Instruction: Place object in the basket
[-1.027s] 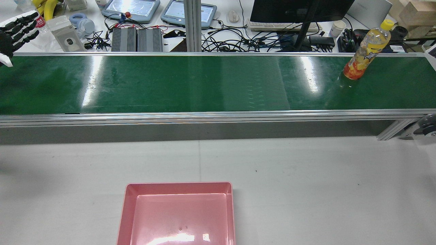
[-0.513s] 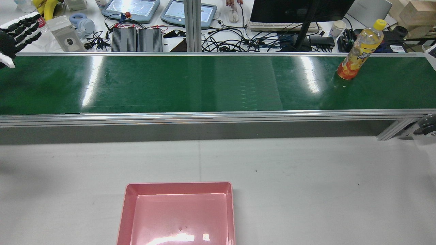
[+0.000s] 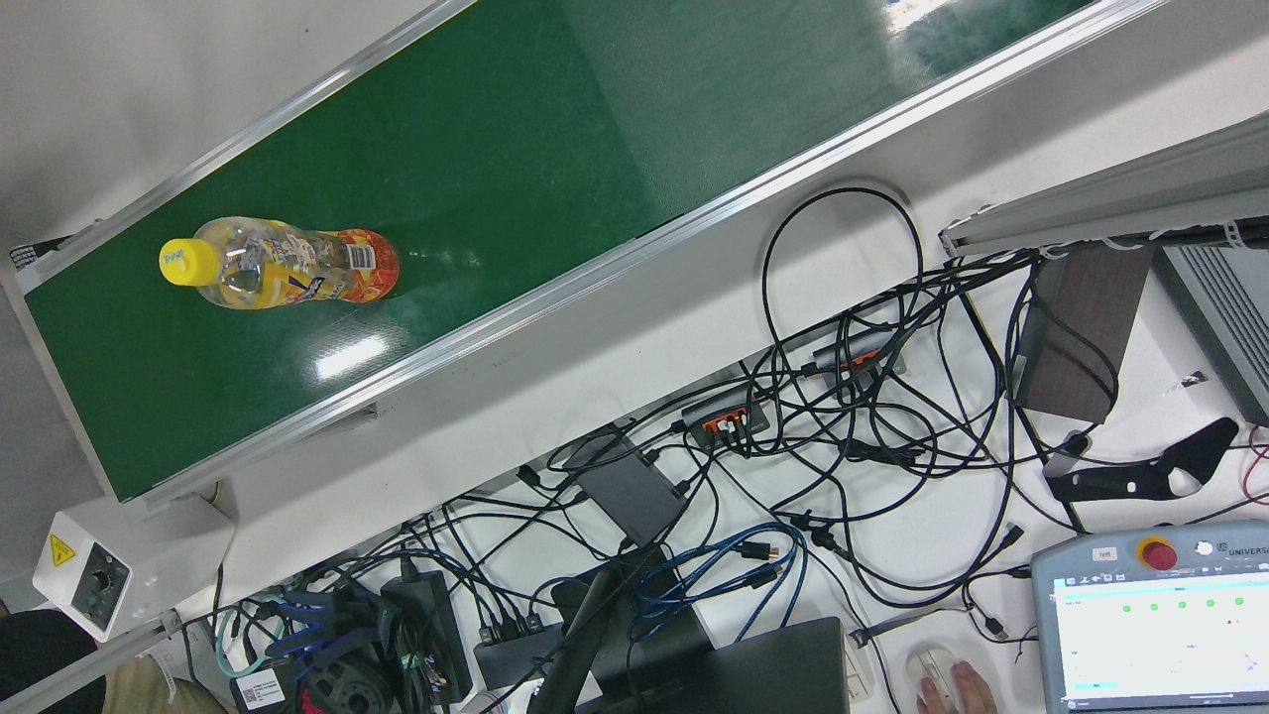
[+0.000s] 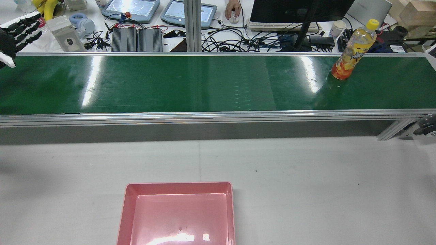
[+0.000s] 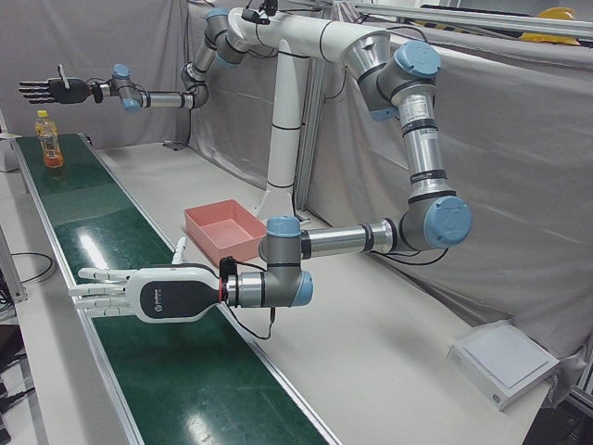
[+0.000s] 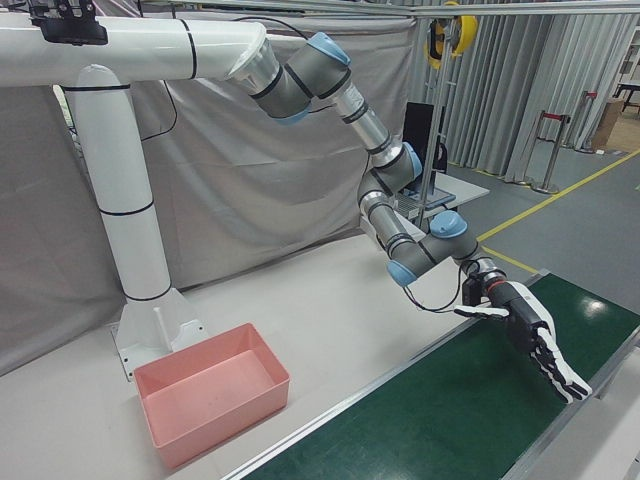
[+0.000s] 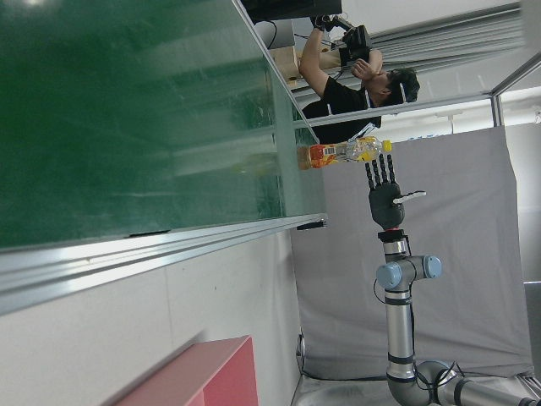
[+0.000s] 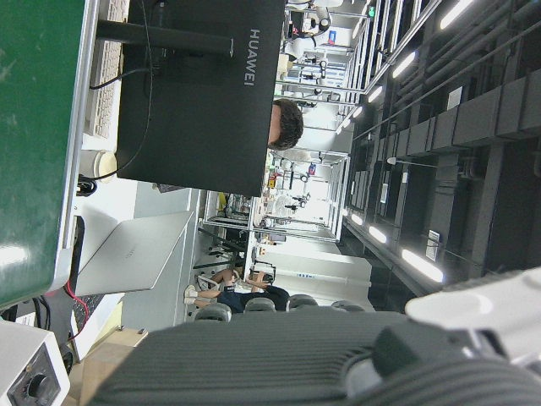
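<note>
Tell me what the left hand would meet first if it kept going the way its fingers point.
Probably nothing on the belt: the left hand points across it, not at the bottle. Beyond lies desk clutter, nearest a grey pouch; height is unclear.

"HUAWEI" on the monitor back (image 8: pixel 203 93); "UNIVERSA…" on the teach pendant (image 3: pixel 1160 635).

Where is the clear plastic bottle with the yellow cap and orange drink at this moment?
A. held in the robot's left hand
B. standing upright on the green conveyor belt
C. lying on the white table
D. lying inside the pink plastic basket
B: the bottle stands upright on the green conveyor belt, touched by no hand; the pink basket holds nothing.
</note>
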Tool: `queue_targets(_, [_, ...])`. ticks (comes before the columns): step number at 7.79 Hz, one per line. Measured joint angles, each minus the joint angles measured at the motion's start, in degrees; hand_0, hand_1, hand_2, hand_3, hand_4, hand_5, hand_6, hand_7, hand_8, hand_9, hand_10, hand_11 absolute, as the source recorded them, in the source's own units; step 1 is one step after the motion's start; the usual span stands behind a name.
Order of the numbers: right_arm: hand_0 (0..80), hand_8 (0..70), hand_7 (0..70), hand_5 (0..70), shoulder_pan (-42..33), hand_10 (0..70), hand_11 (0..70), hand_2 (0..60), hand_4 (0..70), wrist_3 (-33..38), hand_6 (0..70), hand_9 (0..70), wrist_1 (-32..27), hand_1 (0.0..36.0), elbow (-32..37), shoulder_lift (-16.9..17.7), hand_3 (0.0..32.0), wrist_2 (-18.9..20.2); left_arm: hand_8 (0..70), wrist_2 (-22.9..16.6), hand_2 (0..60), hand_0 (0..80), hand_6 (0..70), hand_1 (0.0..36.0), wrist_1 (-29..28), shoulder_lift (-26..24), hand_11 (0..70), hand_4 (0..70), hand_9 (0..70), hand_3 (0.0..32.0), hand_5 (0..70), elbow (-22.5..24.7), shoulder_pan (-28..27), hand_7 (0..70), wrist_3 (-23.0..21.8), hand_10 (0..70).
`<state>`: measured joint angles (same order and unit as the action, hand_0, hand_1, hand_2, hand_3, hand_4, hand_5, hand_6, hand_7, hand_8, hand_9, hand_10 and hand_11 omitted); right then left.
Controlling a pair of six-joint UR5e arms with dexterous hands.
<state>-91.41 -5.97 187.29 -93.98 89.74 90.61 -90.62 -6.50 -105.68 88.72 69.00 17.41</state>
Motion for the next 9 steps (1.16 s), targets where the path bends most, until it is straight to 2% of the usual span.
queue_targets(9, [0.0, 0.0, 0.0, 0.0, 0.0, 0.0, 0.0, 0.0, 0.0, 0.0, 0.0, 0.0, -0.08, 0.0, 0.03, 0.0, 0.0, 0.0, 0.0, 0.0, 0.0, 56.0, 0.0, 2.4, 0.06, -0.04, 3.3, 10.7, 0.0, 0.0, 8.3, 0.05, -0.46, 0.0, 0.08, 1.3])
